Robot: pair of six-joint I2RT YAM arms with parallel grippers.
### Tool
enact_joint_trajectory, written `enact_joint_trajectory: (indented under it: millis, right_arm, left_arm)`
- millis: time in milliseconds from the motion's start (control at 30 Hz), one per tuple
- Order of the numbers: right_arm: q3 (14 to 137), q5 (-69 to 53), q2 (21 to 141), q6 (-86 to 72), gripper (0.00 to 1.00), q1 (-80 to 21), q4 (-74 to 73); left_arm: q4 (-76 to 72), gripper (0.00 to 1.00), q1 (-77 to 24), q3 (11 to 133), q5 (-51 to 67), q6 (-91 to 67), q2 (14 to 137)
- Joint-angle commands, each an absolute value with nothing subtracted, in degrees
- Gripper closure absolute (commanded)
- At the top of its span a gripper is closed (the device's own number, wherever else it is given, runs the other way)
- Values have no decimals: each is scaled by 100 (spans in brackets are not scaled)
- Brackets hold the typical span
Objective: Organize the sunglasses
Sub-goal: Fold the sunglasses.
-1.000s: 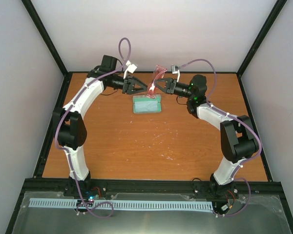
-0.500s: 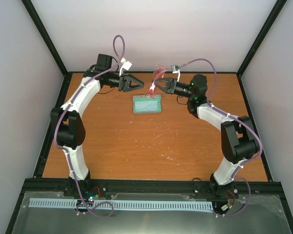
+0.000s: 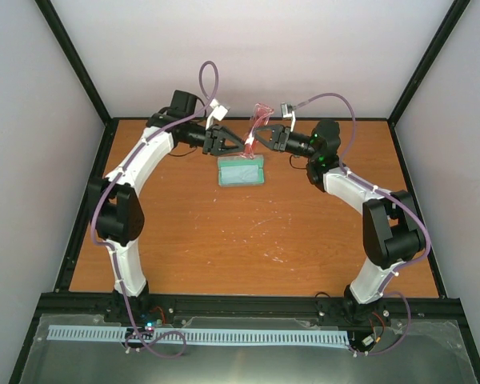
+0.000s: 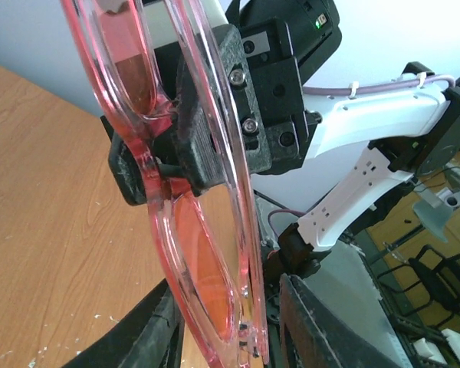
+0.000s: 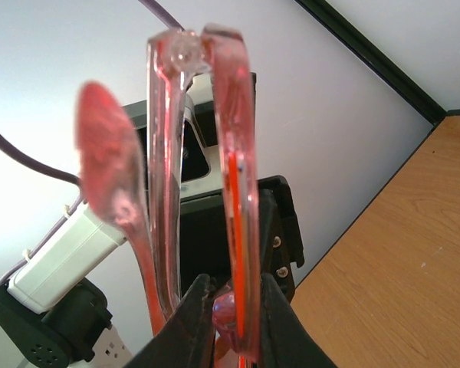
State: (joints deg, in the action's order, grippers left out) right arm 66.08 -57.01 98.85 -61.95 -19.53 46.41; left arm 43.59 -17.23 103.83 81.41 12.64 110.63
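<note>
Both grippers meet above the far middle of the orange-brown wooden table [image 3: 224, 240]. The right gripper [image 3: 257, 142] is clenched on the red-pink translucent sunglasses [image 3: 260, 120], holding them upright. The left gripper [image 3: 238, 146] is spread, its fingers [image 4: 149, 341] flanking the frame's lower end.

White-black arms [image 3: 148, 156], purple cables [image 3: 208, 76]

Left pincer [image 3: 238, 146] back (beside sunglasses [image 3: 259, 122]).

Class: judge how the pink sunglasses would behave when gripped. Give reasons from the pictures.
Probably light: the right gripper holds the sunglasses aloft by one small pinch. Likely fragile and slightly bendy, since they look thin. Glossy plastic may slip in the jaws.
</note>
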Motion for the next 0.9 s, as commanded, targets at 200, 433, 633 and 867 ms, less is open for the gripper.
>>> enact_joint_trajectory:
  millis: [200, 433, 633, 867]
  right_arm:
    - [6755, -5696, 9823, -6171, 96, -1966, 4765]
    - [6695, -5718, 9808, -6179, 96, -1968, 4772]
    - [6673, -5730, 9811, -6213, 96, -1964, 4781]
    - [6662, -5726, 9809, -6219, 96, -1961, 4782]
  left_arm:
    - [4563, 88, -1769, 10674, 8244, 1512, 11132]
    - [4605, 77, -1751, 10666, 8240, 1562, 11122]
    - [4534, 59, -1639, 10645, 8393, 1484, 11113]
    - [4459, 61, -1518, 10613, 8482, 1414, 11109]
